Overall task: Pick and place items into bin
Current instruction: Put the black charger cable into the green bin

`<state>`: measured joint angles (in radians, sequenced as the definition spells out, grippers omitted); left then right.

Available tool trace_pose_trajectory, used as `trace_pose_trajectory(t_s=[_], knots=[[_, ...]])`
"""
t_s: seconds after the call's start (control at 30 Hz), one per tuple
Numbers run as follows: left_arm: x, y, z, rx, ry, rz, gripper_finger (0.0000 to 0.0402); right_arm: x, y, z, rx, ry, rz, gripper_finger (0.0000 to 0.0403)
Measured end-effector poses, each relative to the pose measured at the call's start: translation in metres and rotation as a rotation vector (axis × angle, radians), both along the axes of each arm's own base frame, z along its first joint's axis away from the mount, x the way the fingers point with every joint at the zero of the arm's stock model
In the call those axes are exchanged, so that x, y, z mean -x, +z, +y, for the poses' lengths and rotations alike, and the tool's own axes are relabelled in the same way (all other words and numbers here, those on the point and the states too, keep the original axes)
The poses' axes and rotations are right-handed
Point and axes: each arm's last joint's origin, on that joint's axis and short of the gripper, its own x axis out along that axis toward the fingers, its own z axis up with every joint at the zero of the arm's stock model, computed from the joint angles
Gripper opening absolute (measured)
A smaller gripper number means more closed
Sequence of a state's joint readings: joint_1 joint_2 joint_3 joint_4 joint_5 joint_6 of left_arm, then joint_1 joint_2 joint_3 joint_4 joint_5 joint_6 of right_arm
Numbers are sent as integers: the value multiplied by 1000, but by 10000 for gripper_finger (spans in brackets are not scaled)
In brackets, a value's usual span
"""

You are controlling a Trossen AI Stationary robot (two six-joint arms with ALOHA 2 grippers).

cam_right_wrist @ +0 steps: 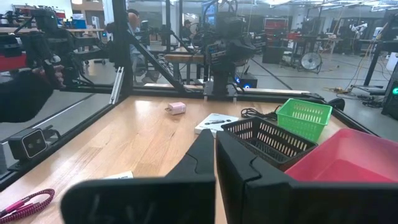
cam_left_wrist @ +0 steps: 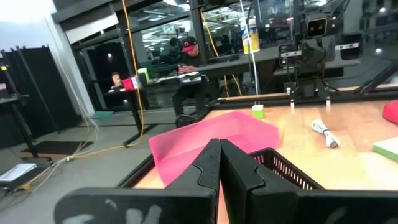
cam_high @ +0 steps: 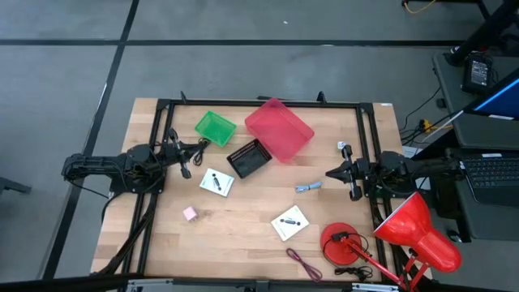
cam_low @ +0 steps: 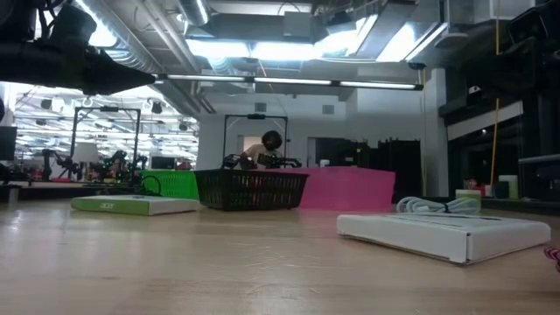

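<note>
Wooden tabletop (cam_high: 243,223) is carrying everything untouched. Left gripper (cam_high: 185,160) is waiting at the left edge, fingers pressed together. Pink cube (cam_high: 190,213), two white cards (cam_high: 216,182) (cam_high: 290,222), grey-blue piece (cam_high: 307,187) and maroon cord (cam_high: 302,264) are lying loose, pink bin (cam_high: 279,128) behind. Right gripper (cam_high: 339,173), also closed, should be opening before descending squarely on the grey-blue piece.

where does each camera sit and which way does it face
High: above the table, straight down; both arms, left claw, right claw.
Low: table height, looking level at the black basket; both arms.
Left wrist: over its shut claw toward the pink bin.
Right wrist: over its shut claw. All four share the basket.
</note>
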<state>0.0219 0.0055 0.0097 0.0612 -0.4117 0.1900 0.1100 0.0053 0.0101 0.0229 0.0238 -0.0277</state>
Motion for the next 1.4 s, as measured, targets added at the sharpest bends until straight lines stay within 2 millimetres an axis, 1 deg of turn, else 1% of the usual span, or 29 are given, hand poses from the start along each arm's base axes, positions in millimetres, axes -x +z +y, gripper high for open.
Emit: trace_pose_trajectory(t_s=[0.1,0.2,0.6,0.87,1.1,1.2,1.4], knots=[[0,0,0,15,-4,-7,4,0,0,0,-2,0,0,0],[0,0,0,19,-5,-9,4,0,0,0,-50,1,2,0],[0,1,0,18,-6,-19,4,0,0,0,-46,0,0,0],[0,0,-1,89,-26,-39,4,0,2,0,-49,1,-22,0],[-1,-1,-4,85,-144,-22,4,0,3,0,-65,-1,-30,0],[-2,-2,-4,88,-150,-13,4,0,5,-2,-111,-51,-40,0],[-6,-5,-3,96,-119,71,3,-1,4,-4,-90,-130,-21,0]])
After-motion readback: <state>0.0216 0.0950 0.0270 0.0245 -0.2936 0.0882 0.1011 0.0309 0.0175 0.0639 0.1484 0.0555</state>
